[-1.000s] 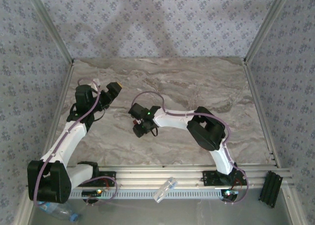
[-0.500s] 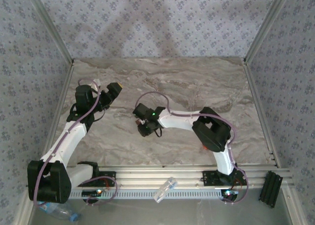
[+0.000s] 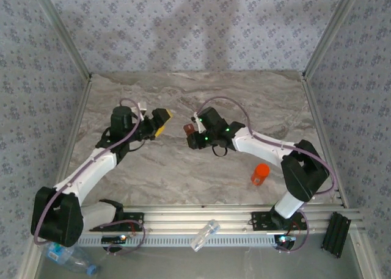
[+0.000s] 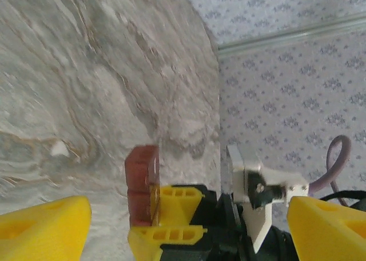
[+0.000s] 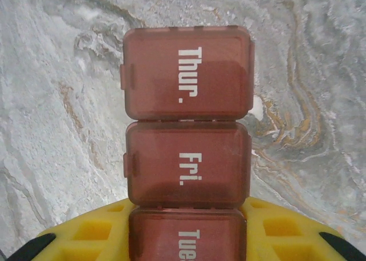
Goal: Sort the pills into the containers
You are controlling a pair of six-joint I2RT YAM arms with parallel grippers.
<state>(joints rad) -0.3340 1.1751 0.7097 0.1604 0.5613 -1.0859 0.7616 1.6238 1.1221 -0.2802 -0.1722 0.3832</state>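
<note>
Left gripper: jaws spread wide, nothing between them; its yellow fingertips face the right gripper, near it but not touching.
Right gripper: closed on one end of a dark red weekly pill organizer.
Pill organizer: juts out ahead of the right gripper's yellow fingers; lids marked "Thur." and "Fri." are shut, and a third, "Tue", sits between the fingers.
Pill bottle: orange-red, on the marble table, well behind the right gripper, just beside that arm's elbow.
Water bottle: clear with a blue label, off the table, far behind the left gripper by that arm's base.
</note>
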